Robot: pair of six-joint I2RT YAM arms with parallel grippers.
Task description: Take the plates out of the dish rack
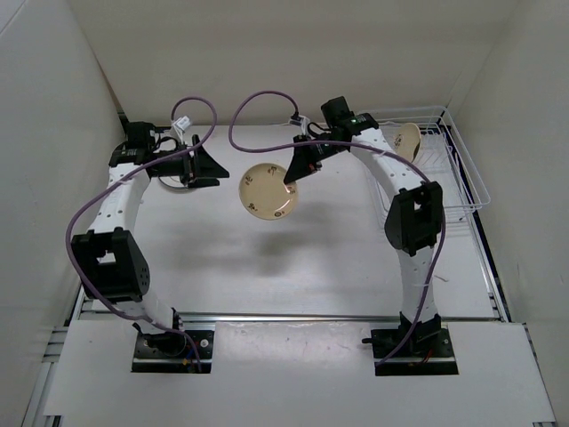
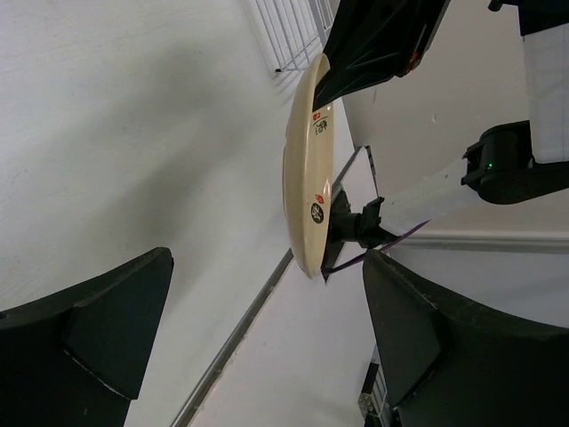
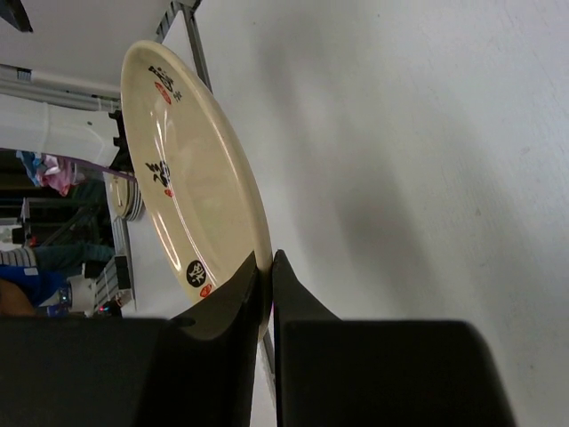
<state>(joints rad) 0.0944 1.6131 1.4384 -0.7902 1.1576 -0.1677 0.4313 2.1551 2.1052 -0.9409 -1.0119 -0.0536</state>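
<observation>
White table (image 1: 338,258) below; right gripper (image 1: 290,185) pinches cream plate (image 1: 265,192) rim aloft; left gripper (image 1: 215,170) gapes empty.

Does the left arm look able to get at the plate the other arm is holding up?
Probably yes. The left gripper is open and points at the plate, with nothing visible between them. The right gripper pinches only the rim on its own side, so the nearer edge is free.
</observation>
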